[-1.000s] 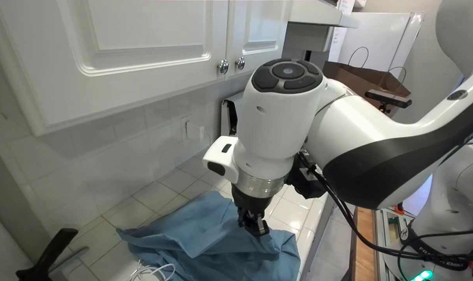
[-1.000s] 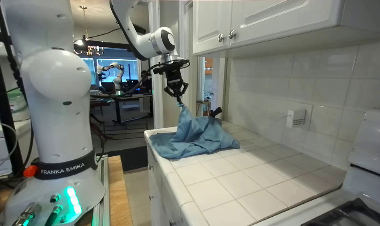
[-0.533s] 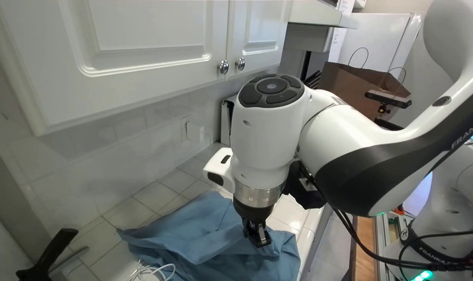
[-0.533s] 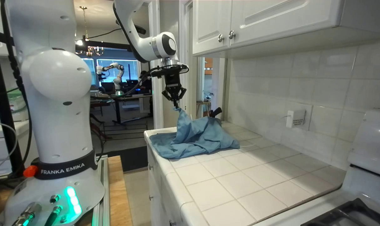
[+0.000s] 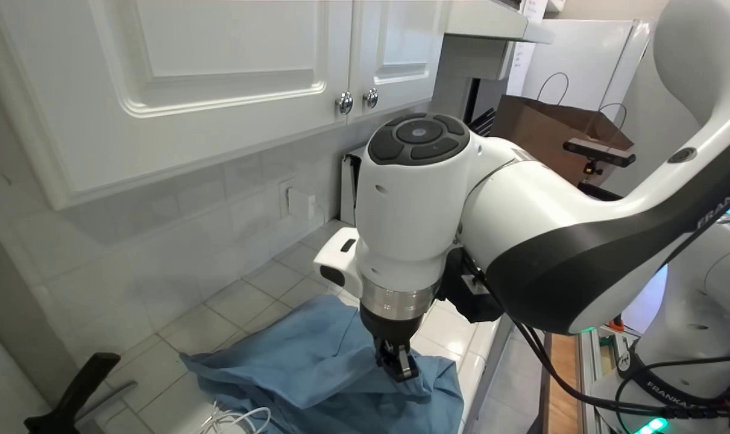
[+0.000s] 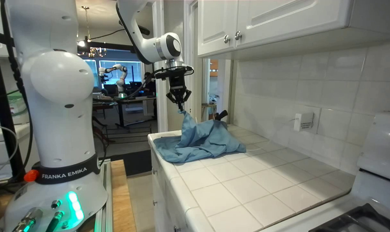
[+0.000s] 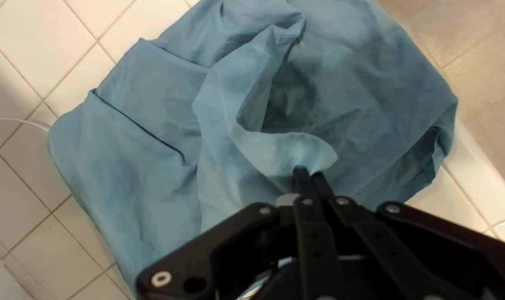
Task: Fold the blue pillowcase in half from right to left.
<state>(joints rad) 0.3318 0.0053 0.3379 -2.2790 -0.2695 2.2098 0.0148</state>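
Blue pillowcase [image 6: 201,140]: while most of it lay rumpled on the tiled counter [image 6: 236,193], reaching close to the edge on the robot's side, one part rose in a peak to the gripper [image 7: 310,176].
Gripper jaws: they stood pressed together on a pinch of cloth, with a small lip of fabric showing just beyond the tips; how deep the bite went could not be told.
Raised fold [image 7: 231,166]: it sloped from the pinch into crumpled layers, not yet laid flat; the step looked like carrying gripped cloth across, with the fold judged only partway made.
Cloth feel: it seemed light, thin and limp, with little to break; hung from one point, it was likely to bunch and drag rather than turn over flat, though a firm pinch probably would not slip.
Free edges and corners: these looked the best places to take hold; a second hold farther along the same edge would probably have helped square the fold.
White cord [image 7: 21,121]: it ran up to the cloth's edge, and whether it passed underneath was hidden; sliding fabric might have snagged there.
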